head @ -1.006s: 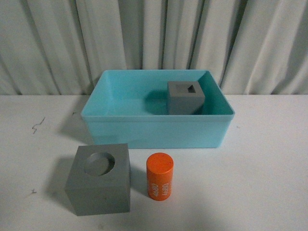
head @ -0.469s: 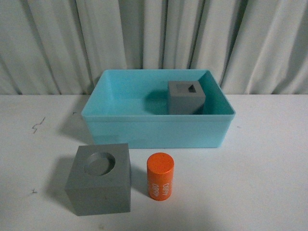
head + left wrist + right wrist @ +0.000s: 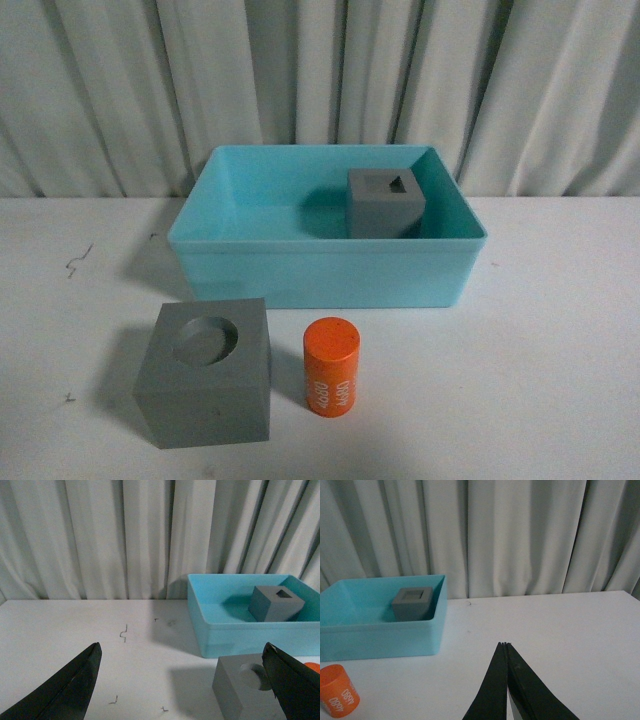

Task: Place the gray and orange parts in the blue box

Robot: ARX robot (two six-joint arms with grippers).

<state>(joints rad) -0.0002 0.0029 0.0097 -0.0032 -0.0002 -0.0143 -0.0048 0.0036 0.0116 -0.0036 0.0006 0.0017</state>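
The blue box (image 3: 320, 272) stands at the back middle of the white table. One gray cube (image 3: 386, 201) with a rectangular recess sits inside it at the right. In front of the box stand a gray cube (image 3: 205, 370) with a round recess and, to its right, an upright orange cylinder (image 3: 331, 366) with white digits. Neither arm shows in the front view. My left gripper (image 3: 182, 647) is open over bare table, with the round-recess cube (image 3: 242, 685) beside one finger. My right gripper (image 3: 505, 644) is shut on nothing, well away from the box (image 3: 380, 630) and the cylinder (image 3: 338, 689).
A pale pleated curtain (image 3: 320, 90) hangs right behind the table. Small dark scuff marks (image 3: 78, 260) dot the table's left side. White tabletop stretches to the right of the box (image 3: 560, 330).
The orange cylinder has not turned. The cubes and box have not moved.
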